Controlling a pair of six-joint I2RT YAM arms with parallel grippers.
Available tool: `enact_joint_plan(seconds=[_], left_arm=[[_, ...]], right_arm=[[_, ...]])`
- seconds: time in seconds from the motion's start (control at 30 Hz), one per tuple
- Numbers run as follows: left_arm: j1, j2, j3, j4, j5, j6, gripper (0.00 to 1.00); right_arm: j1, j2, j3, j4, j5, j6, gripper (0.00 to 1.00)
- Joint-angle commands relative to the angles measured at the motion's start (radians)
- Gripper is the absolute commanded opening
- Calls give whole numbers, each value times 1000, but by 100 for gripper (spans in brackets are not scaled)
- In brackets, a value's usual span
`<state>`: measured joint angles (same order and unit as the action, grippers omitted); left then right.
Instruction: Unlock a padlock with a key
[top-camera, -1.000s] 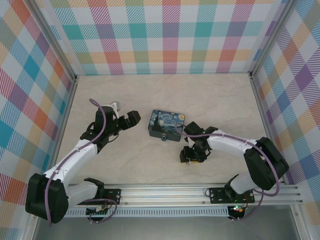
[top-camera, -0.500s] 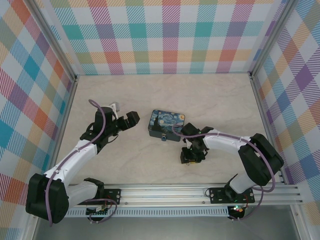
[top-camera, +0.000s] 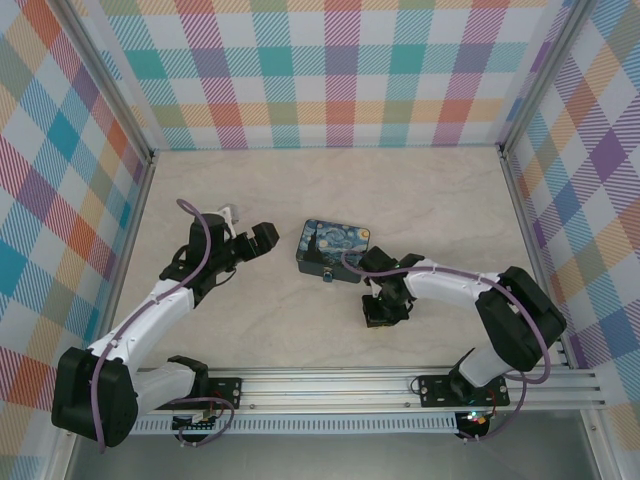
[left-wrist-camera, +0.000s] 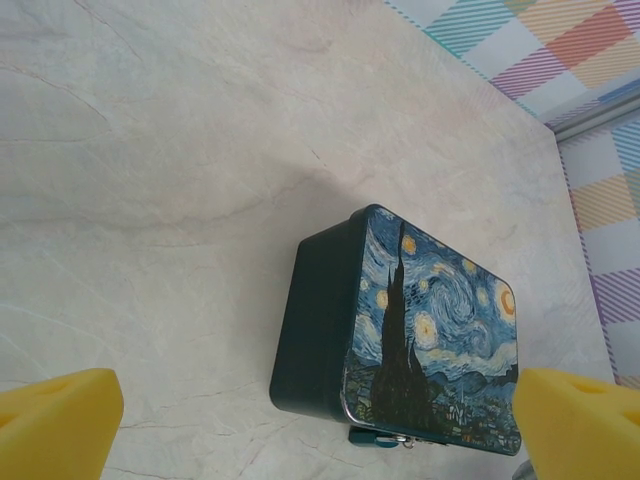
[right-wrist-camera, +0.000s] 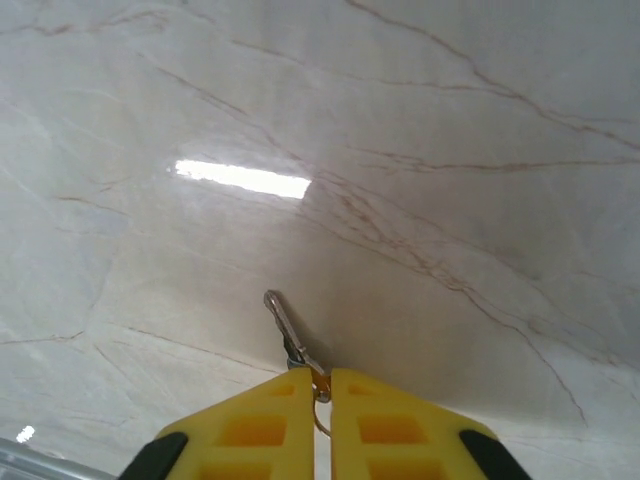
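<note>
The tiny blue padlock (left-wrist-camera: 368, 438) hangs at the near lower edge of the starry-night tin (left-wrist-camera: 430, 320), its silvery shackle through the tin's clasp. From above, the padlock (top-camera: 328, 273) is a speck on the tin's front side. My left gripper (top-camera: 262, 237) is open just left of the tin, its yellow fingers (left-wrist-camera: 55, 420) wide apart with nothing between them. My right gripper (right-wrist-camera: 320, 378) is shut on the head of the thin dark-grey key (right-wrist-camera: 285, 328), whose blade points away over the tabletop. That right gripper (top-camera: 378, 315) sits in front of and to the right of the tin.
The marble-patterned table (top-camera: 420, 200) is walled by checkered panels on three sides. An aluminium rail (top-camera: 330, 385) carrying the arm bases runs along the near edge. A bright light reflection (right-wrist-camera: 243, 178) lies on the table beyond the key.
My right arm has shifted slightly to the left, its gripper staying low in front of the tin. The left arm has hardly moved.
</note>
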<state>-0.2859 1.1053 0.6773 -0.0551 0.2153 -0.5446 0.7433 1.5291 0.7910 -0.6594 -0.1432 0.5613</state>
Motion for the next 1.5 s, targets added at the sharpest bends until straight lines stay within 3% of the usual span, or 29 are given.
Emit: enact_joint_plan(seconds=[0.0, 0.17, 0.43, 0.7, 0.93, 1.1, 1.47], left_arm=[[13, -32, -7, -30, -2, 17, 100], [13, -41, -5, -31, 9, 19, 100], [13, -75, 3, 5, 116, 3, 100], [-4, -108, -24, 322, 396, -131, 97], [-65, -118, 27, 448, 539, -109, 92], [-95, -115, 42, 492, 571, -110, 81], [-124, -67, 76, 493, 630, -87, 44]], right_arm=[[6, -9, 9, 3, -12, -3, 7], [7, -58, 8, 15, -17, -2, 4], [7, -151, 7, 136, -68, 15, 3], [7, -313, -25, 654, -229, -20, 4], [6, -256, 73, 827, -413, -113, 3], [5, -236, 101, 938, -499, -107, 4], [2, -230, 125, 975, -497, -101, 5]])
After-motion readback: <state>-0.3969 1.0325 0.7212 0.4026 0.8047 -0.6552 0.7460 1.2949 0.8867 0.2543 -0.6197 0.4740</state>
